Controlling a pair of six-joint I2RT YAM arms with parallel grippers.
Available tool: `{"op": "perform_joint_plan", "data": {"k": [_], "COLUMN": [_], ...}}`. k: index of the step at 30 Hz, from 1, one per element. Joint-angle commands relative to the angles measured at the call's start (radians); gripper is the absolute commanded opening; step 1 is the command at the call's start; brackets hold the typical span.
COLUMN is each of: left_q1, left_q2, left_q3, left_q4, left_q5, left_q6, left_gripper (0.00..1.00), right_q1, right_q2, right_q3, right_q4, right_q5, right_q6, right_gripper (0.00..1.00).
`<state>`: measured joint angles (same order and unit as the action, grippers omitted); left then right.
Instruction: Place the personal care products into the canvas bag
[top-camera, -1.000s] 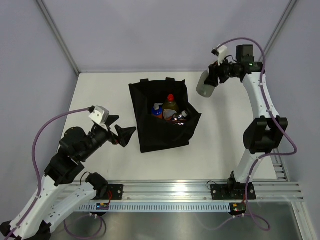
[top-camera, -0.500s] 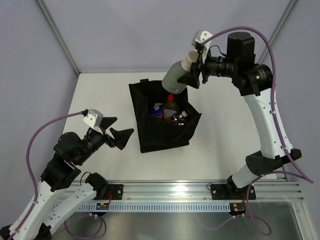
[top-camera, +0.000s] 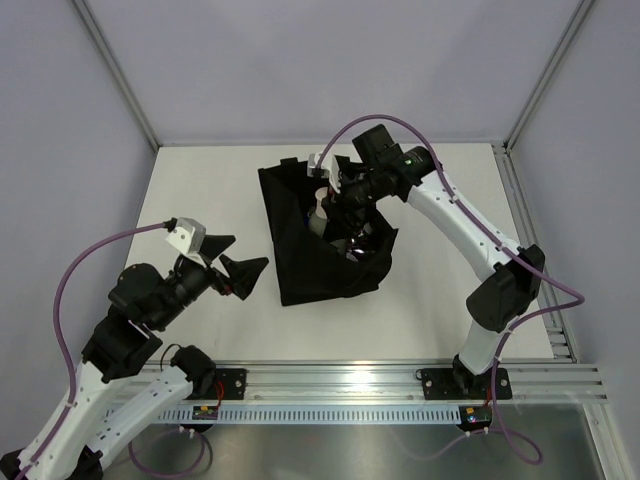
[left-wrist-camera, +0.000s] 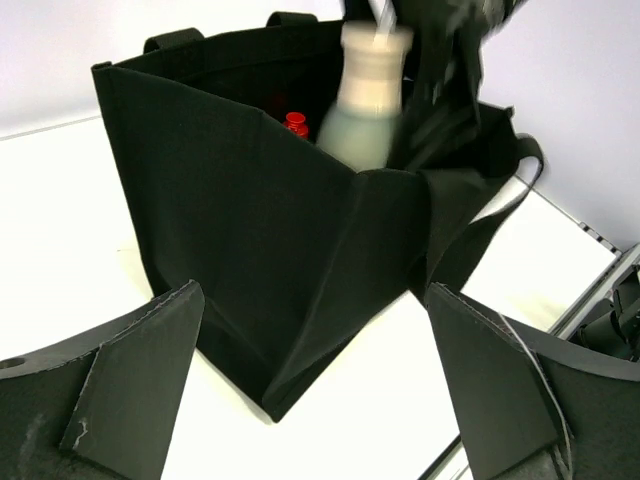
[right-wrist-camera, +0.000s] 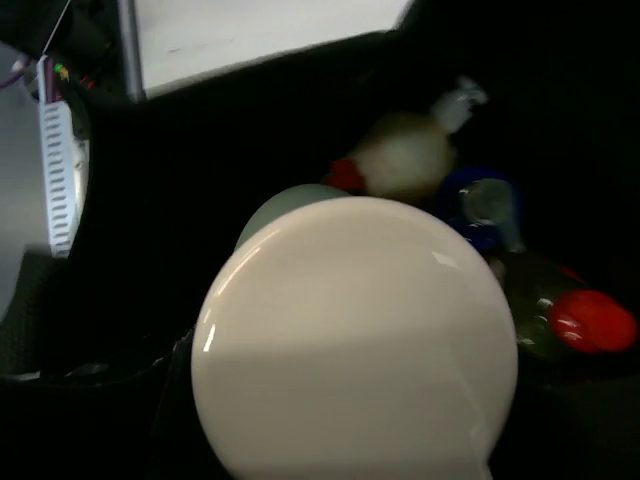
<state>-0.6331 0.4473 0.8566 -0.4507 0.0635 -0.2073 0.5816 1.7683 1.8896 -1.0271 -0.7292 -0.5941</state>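
Observation:
The black canvas bag (top-camera: 310, 265) stands open mid-table and also shows in the left wrist view (left-wrist-camera: 230, 200). My right gripper (top-camera: 340, 200) reaches into its mouth, shut on the grey-green bottle (left-wrist-camera: 365, 110), whose beige pump top (right-wrist-camera: 355, 340) fills the right wrist view and hides the fingers. Below it in the bag lie a red-capped bottle (right-wrist-camera: 590, 320), a blue cap (right-wrist-camera: 480, 205) and a pale yellowish bottle (right-wrist-camera: 405, 155). A red cap (left-wrist-camera: 296, 124) peeks over the bag's rim. My left gripper (top-camera: 252, 250) is open and empty, just left of the bag.
The bag's two short handles (top-camera: 288, 160) stick up at its far side. The white table (top-camera: 200, 190) lies around the bag. The metal rail (top-camera: 400, 380) with both arm bases runs along the near edge.
My right arm has swung the grey-green bottle from the far right, over the bag, and down into its mouth. My left gripper drew back slightly and then held still.

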Motion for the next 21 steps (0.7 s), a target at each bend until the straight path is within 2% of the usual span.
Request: {"op": "perform_joint_plan", "data": {"k": [1,2,3,7,9,10,11,16,21], "left_q1": [0.003,0.003,0.003,0.003,0.003,0.003,0.003,0.003,0.003], "left_q2": [0.008,0.010,0.010,0.011,0.007,0.005,0.004,-0.002,-0.030], "left_q3": [-0.014,-0.017,-0.022,-0.037,-0.045,-0.048,-0.051,-0.047,-0.044], "left_q4": [0.064,0.070,0.072,0.087,0.096,0.096,0.095,0.086,0.073], "left_q5": [-0.001,0.002,0.004,0.015,0.024,0.027,0.030,0.032,0.025], "left_q6": [-0.003,-0.003,-0.003,-0.009,-0.017,-0.020,-0.023,-0.017,-0.017], "left_gripper": [0.99,0.99,0.99,0.99,0.99,0.99,0.99,0.99,0.99], "right_q1": [0.026,0.026,0.027,0.029,0.029,0.029,0.029,0.018,-0.046], "right_q2": [-0.063,-0.050,-0.043,0.022,0.029,0.022,0.004,-0.046,-0.105], "right_q3": [-0.004,-0.009,-0.012,-0.014,-0.009,0.011,0.023,0.152,0.256], "right_q4": [0.076,0.079,0.087,0.076,0.075,0.071,0.068,0.036,0.055], "right_q5": [-0.128,-0.121,-0.105,0.012,0.042,0.063,0.079,0.206,0.260], "right_q6": [0.007,0.023,0.037,0.063,0.074,0.073,0.068,0.024,0.117], "right_gripper": [0.00,0.00,0.04,0.29,0.55,0.84,0.99,1.00,1.00]}}
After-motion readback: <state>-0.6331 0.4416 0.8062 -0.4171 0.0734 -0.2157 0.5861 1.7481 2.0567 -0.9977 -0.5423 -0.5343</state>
